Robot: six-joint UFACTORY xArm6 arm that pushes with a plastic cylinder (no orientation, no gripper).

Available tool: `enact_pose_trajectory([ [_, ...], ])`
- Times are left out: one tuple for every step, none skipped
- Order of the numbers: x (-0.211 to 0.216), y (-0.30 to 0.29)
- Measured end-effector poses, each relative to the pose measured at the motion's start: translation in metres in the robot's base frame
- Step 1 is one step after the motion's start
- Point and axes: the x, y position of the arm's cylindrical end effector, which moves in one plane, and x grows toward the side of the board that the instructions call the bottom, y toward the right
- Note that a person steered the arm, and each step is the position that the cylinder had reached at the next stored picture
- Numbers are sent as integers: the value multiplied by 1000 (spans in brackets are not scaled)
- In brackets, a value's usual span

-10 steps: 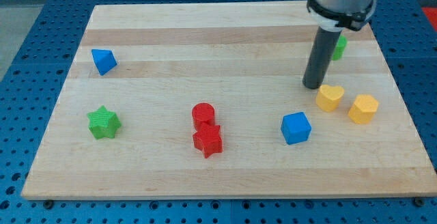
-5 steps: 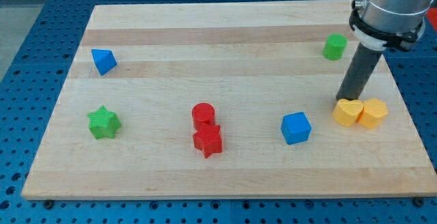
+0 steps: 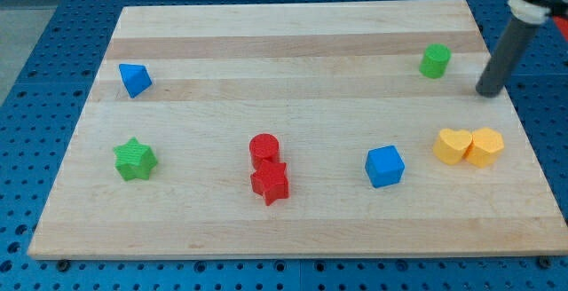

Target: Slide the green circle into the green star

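The green circle (image 3: pixel 435 61) stands near the view's top right of the wooden board (image 3: pixel 293 224). The green star (image 3: pixel 135 160) lies far off at the view's left, lower down. My tip (image 3: pixel 488 91) is at the board's right edge, to the right of and slightly below the green circle, a short gap apart from it.
A yellow heart (image 3: pixel 453 146) and a yellow hexagon (image 3: pixel 485 146) touch each other below my tip. A blue cube (image 3: pixel 384 166) lies left of them. A red cylinder (image 3: pixel 264 149) and a red star (image 3: pixel 270 184) touch at the middle bottom. A blue triangular block (image 3: pixel 134 80) is at the upper left.
My tip swept right, pushing the yellow heart against the yellow hexagon, then moved up and right to the board's right edge. The green circle and green star stayed put.
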Motion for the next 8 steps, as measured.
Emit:
enact_pose_trajectory([
  [-26,-3],
  [-38,-15],
  [-44,-38],
  [-44,-65],
  [-44,-100],
  [-38,-132],
  [-25,-161],
  [-11,-185],
])
